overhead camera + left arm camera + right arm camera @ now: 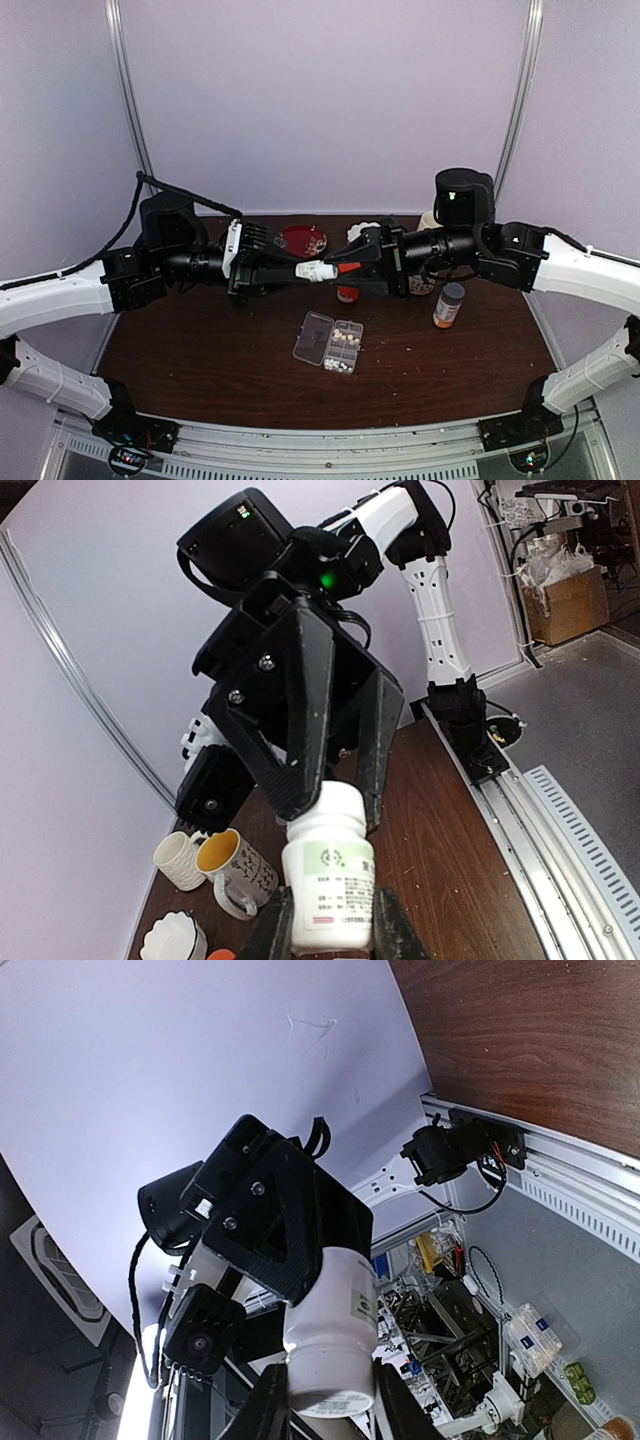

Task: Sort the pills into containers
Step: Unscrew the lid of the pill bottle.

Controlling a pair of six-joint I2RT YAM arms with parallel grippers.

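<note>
We see the left gripper (330, 925) clenched on the body of a white bottle (328, 875), held level above the surface (200, 350) so the right gripper (328, 1410) can meet it end-on, its 2 fingers pressed against the cap (336, 802) (most likely to twist it off). The pills (346, 336) lie in the cells of the organizer (312, 336), which sits lid open near the raised bottle. We judge it is placed there to receive more.

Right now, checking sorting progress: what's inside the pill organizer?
Whitish pills lie in the right half of the organizer; its left half looks empty. Nothing covers it; cell counts are unreadable.
</note>
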